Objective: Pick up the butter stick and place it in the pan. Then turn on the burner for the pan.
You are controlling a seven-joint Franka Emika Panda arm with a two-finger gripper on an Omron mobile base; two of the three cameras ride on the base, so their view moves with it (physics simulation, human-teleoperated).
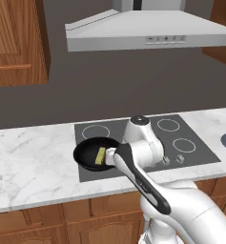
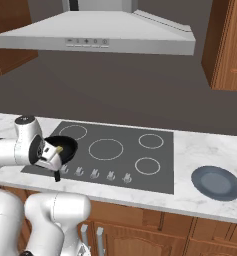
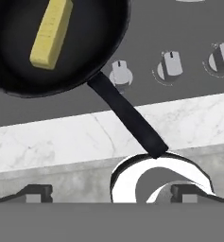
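The black pan (image 3: 19,71) sits on the front left burner of the cooktop (image 1: 200,152). Its long handle (image 3: 127,116) points toward the counter's front edge. The pale yellow butter stick (image 3: 51,33) lies flat inside the pan (image 1: 88,153), loose, also seen as the butter stick (image 1: 101,155) from the left base. My gripper (image 3: 112,194) hovers above the end of the handle, near the counter's front edge, open, with nothing between its fingertips (image 3: 35,193). From the right base, the gripper (image 2: 56,175) hangs in front of the pan (image 2: 66,145).
A row of burner knobs (image 3: 120,73) runs along the cooktop's front edge, just right of the pan handle. A grey-blue plate (image 2: 216,182) lies on the marble counter at the right. A range hood (image 1: 148,33) hangs overhead, between wooden cabinets.
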